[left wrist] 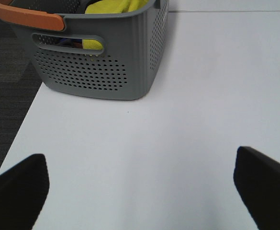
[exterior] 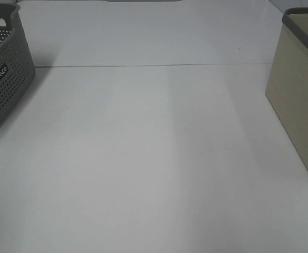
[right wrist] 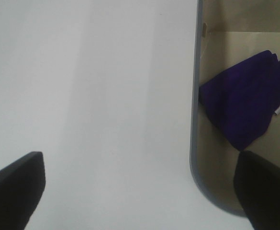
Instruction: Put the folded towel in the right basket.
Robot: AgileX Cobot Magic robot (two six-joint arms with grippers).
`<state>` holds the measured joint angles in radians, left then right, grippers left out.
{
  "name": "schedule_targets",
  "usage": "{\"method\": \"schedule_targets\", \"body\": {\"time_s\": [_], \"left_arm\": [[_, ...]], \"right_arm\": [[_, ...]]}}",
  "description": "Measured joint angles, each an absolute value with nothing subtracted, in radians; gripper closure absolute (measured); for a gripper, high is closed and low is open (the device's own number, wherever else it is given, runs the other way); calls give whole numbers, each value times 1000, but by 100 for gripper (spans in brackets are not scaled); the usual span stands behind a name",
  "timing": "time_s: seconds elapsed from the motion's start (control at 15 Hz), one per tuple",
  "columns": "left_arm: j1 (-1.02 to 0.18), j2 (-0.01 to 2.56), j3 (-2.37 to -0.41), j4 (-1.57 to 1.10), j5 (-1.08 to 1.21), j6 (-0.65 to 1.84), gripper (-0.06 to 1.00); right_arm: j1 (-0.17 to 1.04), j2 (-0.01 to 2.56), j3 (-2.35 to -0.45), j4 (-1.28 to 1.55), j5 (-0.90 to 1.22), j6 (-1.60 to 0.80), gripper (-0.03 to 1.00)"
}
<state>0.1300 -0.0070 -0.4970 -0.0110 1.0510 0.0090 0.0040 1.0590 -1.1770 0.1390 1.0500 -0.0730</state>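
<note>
- The white bench [exterior: 154, 158] carries a basket at each side.
- My right basket [right wrist: 193, 143], beige with a grey rim, holds the folded purple towel [right wrist: 245, 103] on its floor.
- The grey perforated basket [left wrist: 101, 62] on my left holds yellow cloth [left wrist: 113, 5].
- My left gripper [left wrist: 140, 191] and right gripper [right wrist: 140, 191] have released jaws, spread wide, grasping nothing.
</note>
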Motion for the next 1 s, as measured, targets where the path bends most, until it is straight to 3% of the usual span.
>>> {"method": "schedule_targets", "body": {"time_s": [0.13,0.33,1.0], "left_arm": [[130,-7,-497,-11,1051,9,-5],[130,-7,-497,-11,1051,9,-5],[130,-7,-497,-11,1051,9,-5]], "right_arm": [[4,768,-937,139,1019,-86,-1],[4,517,-757,132,1020,-90,-1],[4,173,-524,135,1023,-127,-1]]}}
